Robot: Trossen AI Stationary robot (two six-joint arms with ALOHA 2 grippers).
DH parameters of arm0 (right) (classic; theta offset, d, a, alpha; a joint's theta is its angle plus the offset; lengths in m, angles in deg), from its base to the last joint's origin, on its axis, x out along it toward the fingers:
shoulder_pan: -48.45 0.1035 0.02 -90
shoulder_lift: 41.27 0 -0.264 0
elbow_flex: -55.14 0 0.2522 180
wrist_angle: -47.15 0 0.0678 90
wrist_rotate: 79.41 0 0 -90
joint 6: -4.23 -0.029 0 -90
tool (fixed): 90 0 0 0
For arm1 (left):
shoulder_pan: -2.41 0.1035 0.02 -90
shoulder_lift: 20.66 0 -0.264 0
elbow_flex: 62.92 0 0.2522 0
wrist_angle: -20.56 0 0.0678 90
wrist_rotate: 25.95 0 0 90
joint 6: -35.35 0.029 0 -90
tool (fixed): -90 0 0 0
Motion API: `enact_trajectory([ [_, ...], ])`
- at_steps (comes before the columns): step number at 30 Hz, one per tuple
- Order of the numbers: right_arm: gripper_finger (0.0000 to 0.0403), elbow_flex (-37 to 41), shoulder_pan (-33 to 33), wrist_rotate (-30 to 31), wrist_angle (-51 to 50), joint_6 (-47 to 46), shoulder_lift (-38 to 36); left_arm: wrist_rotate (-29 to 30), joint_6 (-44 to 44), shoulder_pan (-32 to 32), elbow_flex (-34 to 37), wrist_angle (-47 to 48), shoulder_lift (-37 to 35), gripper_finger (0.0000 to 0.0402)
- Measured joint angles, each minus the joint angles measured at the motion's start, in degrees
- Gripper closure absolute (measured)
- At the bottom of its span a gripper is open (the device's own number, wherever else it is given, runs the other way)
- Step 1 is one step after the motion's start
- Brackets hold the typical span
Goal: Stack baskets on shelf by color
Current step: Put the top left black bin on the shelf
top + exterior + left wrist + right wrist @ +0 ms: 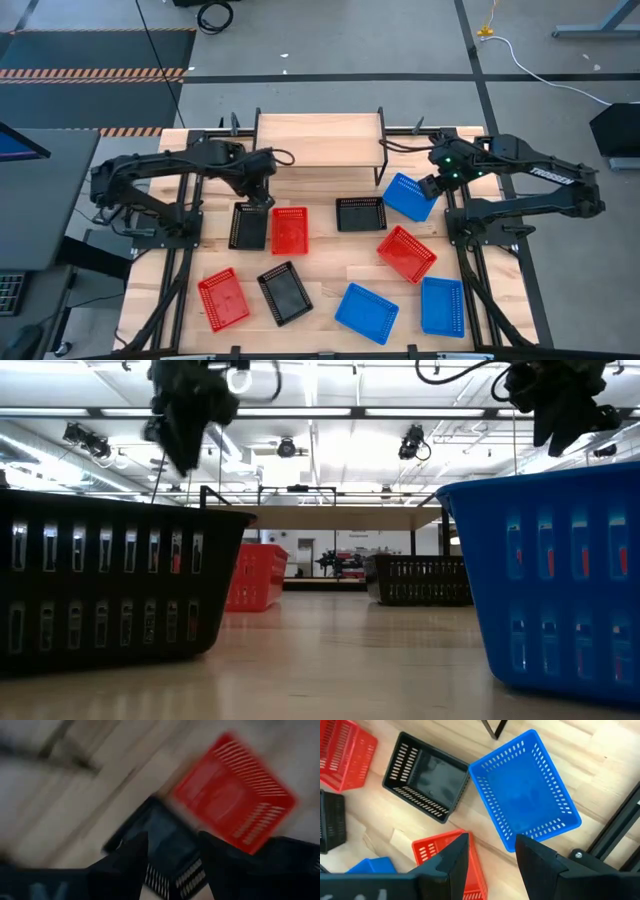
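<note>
The shelf (320,138) stands at the table's far edge with nothing on its top. All nine baskets rest flat on the table in front of it. My left gripper (265,194) hangs open in the air above the far end of a black basket (247,225), which has a red basket (290,229) beside it. In the left wrist view the fingers (172,854) frame that black basket (165,845). My right gripper (491,851) is open and raised over the right edge of a blue basket (525,795), next to another black basket (427,775).
More baskets lie nearer the table's front: red (223,298), black (285,292), blue (366,312), blue (442,305) and a tilted red one (406,253). The shelf's thin black legs (380,165) stand close to the blue basket. The low view shows both grippers well above the tabletop.
</note>
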Motion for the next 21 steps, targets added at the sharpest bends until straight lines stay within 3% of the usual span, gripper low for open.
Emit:
enact_trajectory([
  [4, 0.0237, 0.00, 0.00, -0.13, 0.08, -0.24, -0.87, 0.96, -11.40, -1.52, 0.03, 3.80, 2.47, 0.0210],
  [9, 0.0237, 0.00, 0.00, -0.06, 0.17, 2.92, -1.20, 0.89, -17.58, -3.49, 1.80, 2.69, 4.25, 0.0202],
  [15, 0.0237, 0.00, 0.00, -0.13, 0.17, 9.80, -1.17, -5.93, -26.70, -6.36, 8.83, 2.26, 3.66, 0.0199],
  [21, 0.0237, 0.00, -0.04, -0.14, -0.13, 16.19, -1.17, -10.30, -37.28, -12.66, 13.45, -3.88, 3.14, 0.0201],
])
